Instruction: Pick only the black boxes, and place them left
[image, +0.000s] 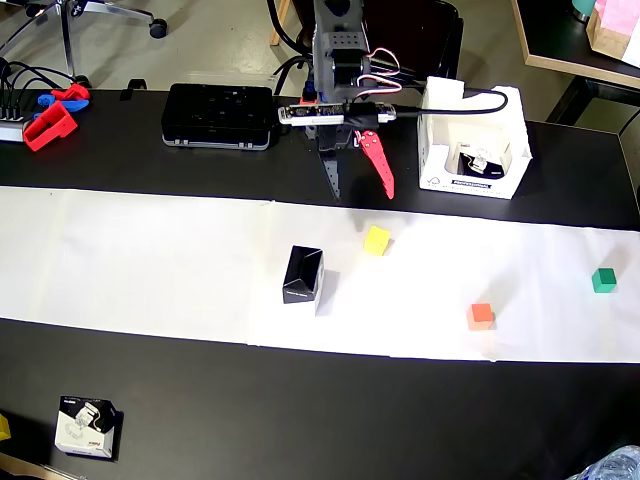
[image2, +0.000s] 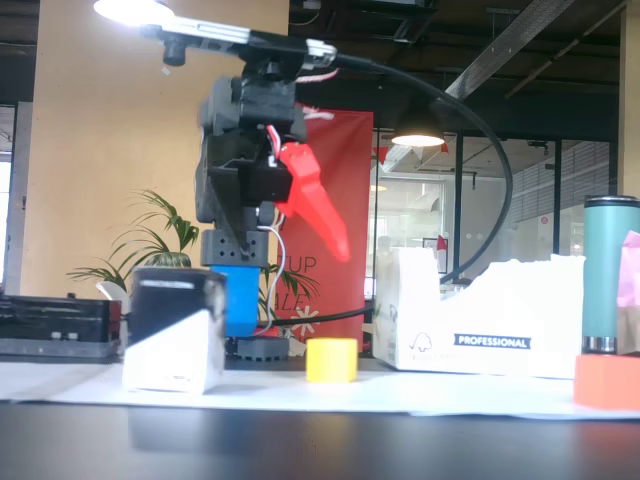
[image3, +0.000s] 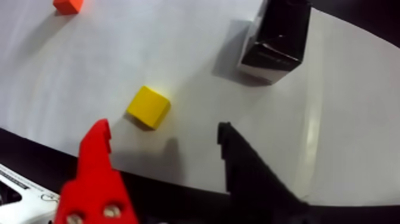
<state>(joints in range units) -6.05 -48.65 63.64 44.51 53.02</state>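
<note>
A black box stands upright on the white paper strip, with black faces and a white side; it also shows at the top of the wrist view. A second small black-and-white box sits on the dark table at the front left of the overhead view. My gripper hangs open and empty above the back edge of the paper, its red finger and black finger wide apart. In the overhead view it is behind and to the right of the nearer black box, almost over the yellow cube.
On the paper lie a yellow cube, an orange cube and a green cube. A big white open-topped carton stands right of the arm's base. A black device and red parts are at the back left.
</note>
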